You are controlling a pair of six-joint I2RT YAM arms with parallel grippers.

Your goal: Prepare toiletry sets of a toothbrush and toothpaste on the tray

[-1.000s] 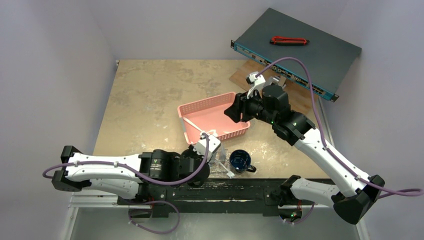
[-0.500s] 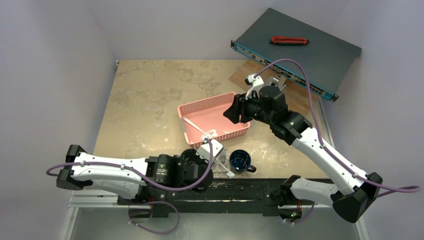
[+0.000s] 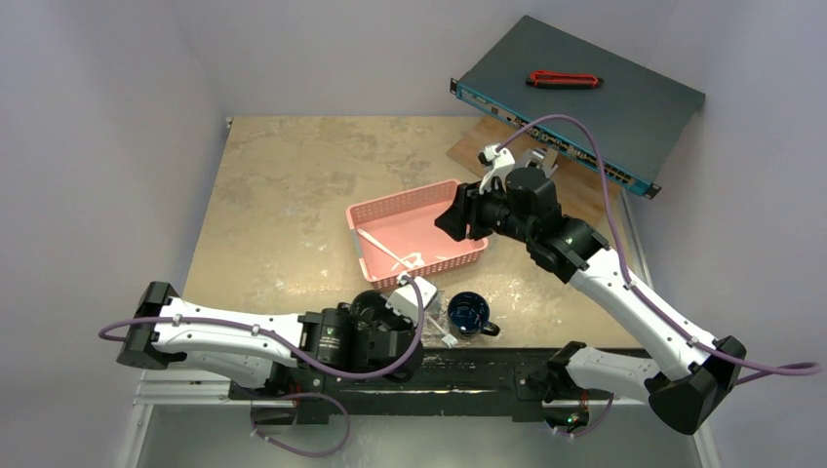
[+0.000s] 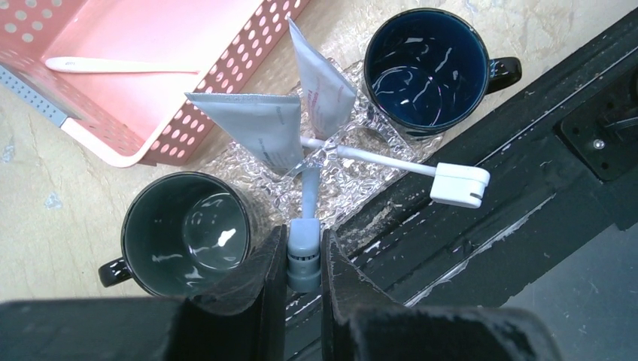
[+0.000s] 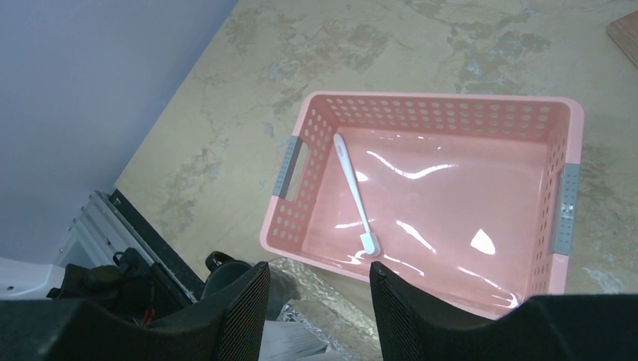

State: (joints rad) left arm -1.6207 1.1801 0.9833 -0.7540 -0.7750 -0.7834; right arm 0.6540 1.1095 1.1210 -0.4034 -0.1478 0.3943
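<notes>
The left gripper [image 4: 304, 250] is clamped on the slim light-blue plastic toothbrush [image 4: 309, 192], whose far end lies on the clear bubbled plastic tray [image 4: 342, 186] just beside two pale grey soft toothpaste tubes [image 4: 259, 128], so a careless tug could scatter them.

Soft even light, faint shadows, white glare in the pink basket [image 5: 451, 203], sharp focus
</notes>
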